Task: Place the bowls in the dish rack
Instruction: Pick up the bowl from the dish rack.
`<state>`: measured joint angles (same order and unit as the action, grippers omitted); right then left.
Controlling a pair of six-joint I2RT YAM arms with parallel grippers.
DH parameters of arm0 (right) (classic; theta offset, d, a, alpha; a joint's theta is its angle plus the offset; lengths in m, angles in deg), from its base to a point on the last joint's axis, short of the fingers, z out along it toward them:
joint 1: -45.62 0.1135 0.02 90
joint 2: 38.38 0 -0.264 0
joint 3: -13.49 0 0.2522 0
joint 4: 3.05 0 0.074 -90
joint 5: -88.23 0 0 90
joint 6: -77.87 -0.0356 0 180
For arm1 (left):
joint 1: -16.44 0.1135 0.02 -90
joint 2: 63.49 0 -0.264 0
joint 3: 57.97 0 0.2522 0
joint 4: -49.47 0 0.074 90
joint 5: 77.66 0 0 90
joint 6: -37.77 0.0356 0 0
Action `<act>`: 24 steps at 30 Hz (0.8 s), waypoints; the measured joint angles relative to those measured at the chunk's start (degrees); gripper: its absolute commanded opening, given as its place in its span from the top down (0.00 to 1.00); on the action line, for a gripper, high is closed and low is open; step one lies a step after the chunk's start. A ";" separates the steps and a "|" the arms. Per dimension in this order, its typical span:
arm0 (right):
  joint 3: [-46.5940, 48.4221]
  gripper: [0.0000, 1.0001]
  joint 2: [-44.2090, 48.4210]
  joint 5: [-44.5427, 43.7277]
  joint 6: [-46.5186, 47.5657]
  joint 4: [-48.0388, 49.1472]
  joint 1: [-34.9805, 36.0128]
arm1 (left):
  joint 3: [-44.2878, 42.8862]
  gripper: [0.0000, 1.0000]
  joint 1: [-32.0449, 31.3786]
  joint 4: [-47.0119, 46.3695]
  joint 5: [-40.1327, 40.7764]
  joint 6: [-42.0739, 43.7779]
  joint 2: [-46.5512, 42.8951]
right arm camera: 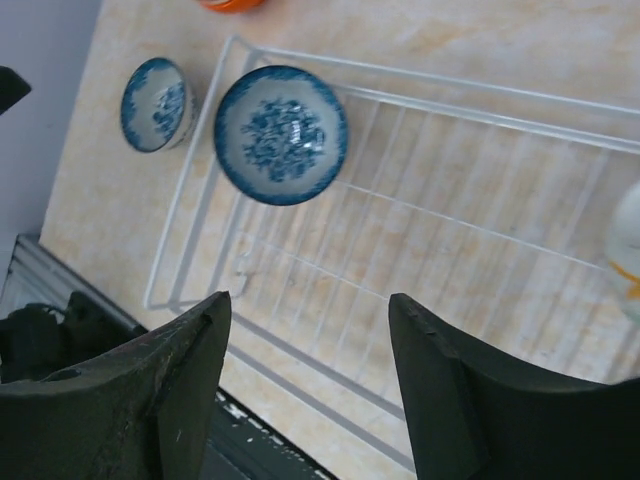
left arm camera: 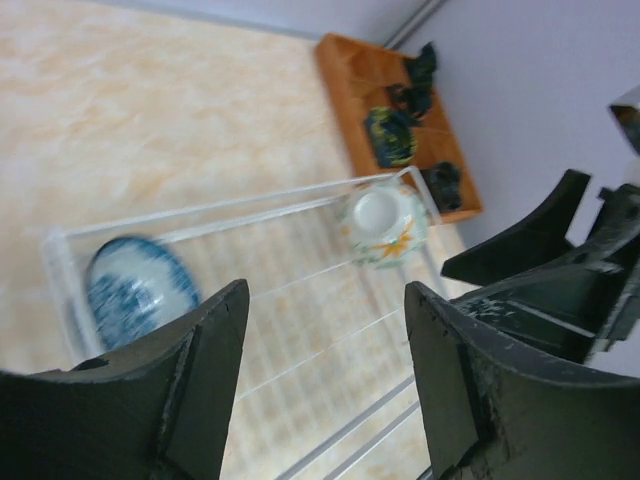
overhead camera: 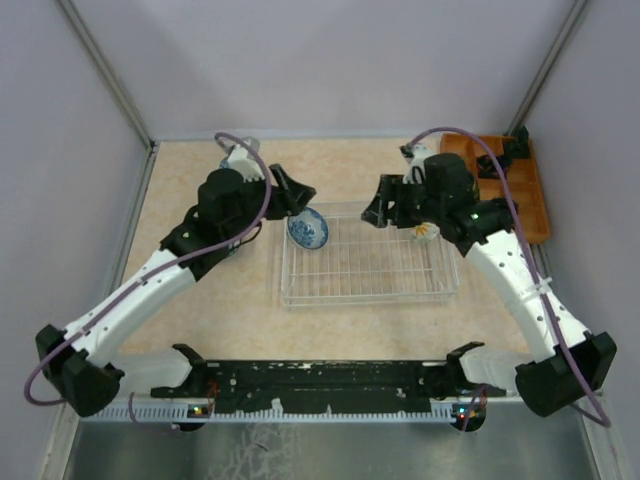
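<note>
The dish rack [overhead camera: 370, 270] lies mid-table. A blue-patterned bowl [overhead camera: 307, 229] leans tilted in its far left corner, also seen in the left wrist view [left arm camera: 140, 285] and the right wrist view [right arm camera: 281, 134]. A white bowl with orange and green marks [left arm camera: 382, 225] sits upside down in the far right corner, partly under the right arm. My left gripper [overhead camera: 302, 198] hovers just beyond the blue bowl, open and empty [left arm camera: 325, 330]. My right gripper [overhead camera: 376, 212] hangs over the middle of the rack's far edge, open and empty [right arm camera: 310, 340]. Another blue bowl [right arm camera: 156, 103] and an orange one [right arm camera: 232, 4] stand on the table outside the rack.
An orange wooden tray [overhead camera: 512, 190] with black items [left arm camera: 390, 135] stands at the back right against the wall. Grey walls close in the left, right and back. A black bar [overhead camera: 320, 380] runs along the near edge between the arm bases.
</note>
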<state>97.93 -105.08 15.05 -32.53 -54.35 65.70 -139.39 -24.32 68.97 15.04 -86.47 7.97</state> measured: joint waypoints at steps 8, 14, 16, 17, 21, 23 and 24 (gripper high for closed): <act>0.74 0.46 -10.01 -0.07 -4.46 6.97 12.24 | 13.90 0.01 5.60 11.04 3.89 0.57 -16.57; 1.88 0.47 -18.38 -2.40 -5.31 11.06 18.12 | 17.07 0.01 7.52 15.89 5.16 0.42 -20.33; 3.30 0.50 -20.83 -3.61 -5.16 11.98 19.85 | 17.55 0.01 7.98 17.09 5.27 0.42 -20.72; 4.26 0.51 -22.23 -4.35 -5.09 12.52 20.85 | 17.81 0.01 8.24 17.46 5.27 0.42 -20.98; 8.44 0.56 -27.12 -7.02 -4.55 13.70 23.91 | 18.45 0.01 9.44 18.53 5.16 0.42 -22.14; 11.10 0.57 -30.25 -8.59 -4.22 14.34 25.20 | 18.45 0.01 10.05 18.75 4.85 0.42 -22.53; 12.02 0.58 -31.63 -9.31 -4.11 14.60 25.66 | 18.45 0.01 10.36 18.80 4.68 0.42 -22.69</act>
<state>109.95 -136.71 5.74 -36.64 -39.75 91.36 -120.94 -13.95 87.76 19.71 -86.06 -14.72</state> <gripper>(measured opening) 0.444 0.988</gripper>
